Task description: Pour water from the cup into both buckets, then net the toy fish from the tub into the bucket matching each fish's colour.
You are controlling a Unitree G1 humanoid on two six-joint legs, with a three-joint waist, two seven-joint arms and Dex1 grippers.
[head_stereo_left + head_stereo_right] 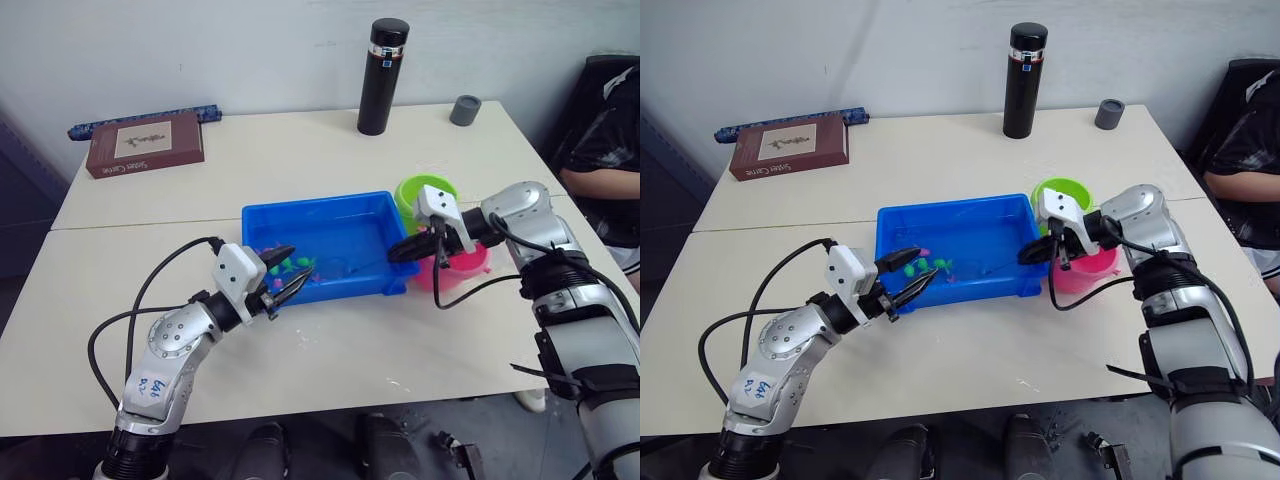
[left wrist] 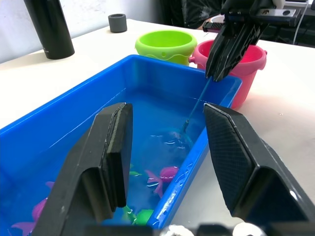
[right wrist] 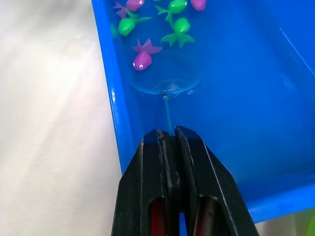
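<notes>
Our right end effector pinches the thin handle of a small net, reaching over the tub on the desk; the green bucket and pink bucket sit just beside it for short transfers. From the left wrist, our left end effector is spread, holding nothing, above the tub's corner. From the right wrist, the net's hoop lies underwater beside 1 magenta fish, ready, we judge, to scoop it.

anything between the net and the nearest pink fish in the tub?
Nothing visible. The right gripper holds the net in the water of the tub, and the nearest pink fish floats right at the rim of its hoop.
</notes>
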